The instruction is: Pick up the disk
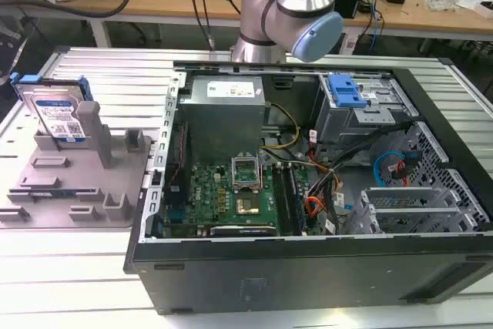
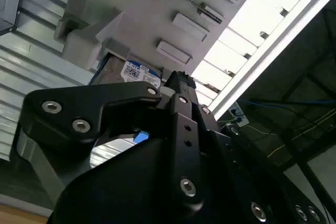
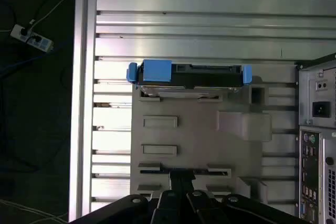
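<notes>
Your disk [image 1: 55, 117] stood on edge in the grey holder tray [image 1: 77, 198], at nine o'clock from the open computer case [image 1: 308, 271] in the exterior view, and as I could not tell how wide your pincer [image 3: 181, 179] stood, a narrow or off-centre approach risked toppling it or dragging the tray.

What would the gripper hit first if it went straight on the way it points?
Probably the grey tray, not the disk: in the first wrist view the gripper points down at the tray's slotted end, while the disk stands on edge at the opposite end. Depth is unclear.
</notes>
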`<act>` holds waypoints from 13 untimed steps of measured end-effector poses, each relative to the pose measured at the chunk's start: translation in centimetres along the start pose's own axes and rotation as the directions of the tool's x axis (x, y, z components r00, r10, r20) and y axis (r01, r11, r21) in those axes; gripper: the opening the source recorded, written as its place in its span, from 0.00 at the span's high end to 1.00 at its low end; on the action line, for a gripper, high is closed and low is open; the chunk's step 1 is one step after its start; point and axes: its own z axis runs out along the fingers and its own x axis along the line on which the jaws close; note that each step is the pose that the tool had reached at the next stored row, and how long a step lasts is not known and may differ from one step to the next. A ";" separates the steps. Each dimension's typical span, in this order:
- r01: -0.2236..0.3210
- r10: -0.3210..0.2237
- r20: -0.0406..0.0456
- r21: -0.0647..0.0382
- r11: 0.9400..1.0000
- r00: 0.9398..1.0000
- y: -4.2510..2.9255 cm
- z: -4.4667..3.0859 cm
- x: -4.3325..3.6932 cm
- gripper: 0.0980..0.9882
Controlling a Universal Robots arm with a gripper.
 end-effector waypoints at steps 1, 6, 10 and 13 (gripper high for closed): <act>0.000 0.000 0.000 0.000 1.000 1.000 0.00 0.00 0.00 0.99; 0.003 -0.003 0.000 0.000 1.000 1.000 0.00 0.00 0.00 0.99; 0.048 -0.048 -0.002 0.000 0.999 0.999 0.00 0.00 -0.01 0.99; 0.116 -0.116 -0.004 0.000 0.993 0.993 0.00 0.00 -0.01 0.99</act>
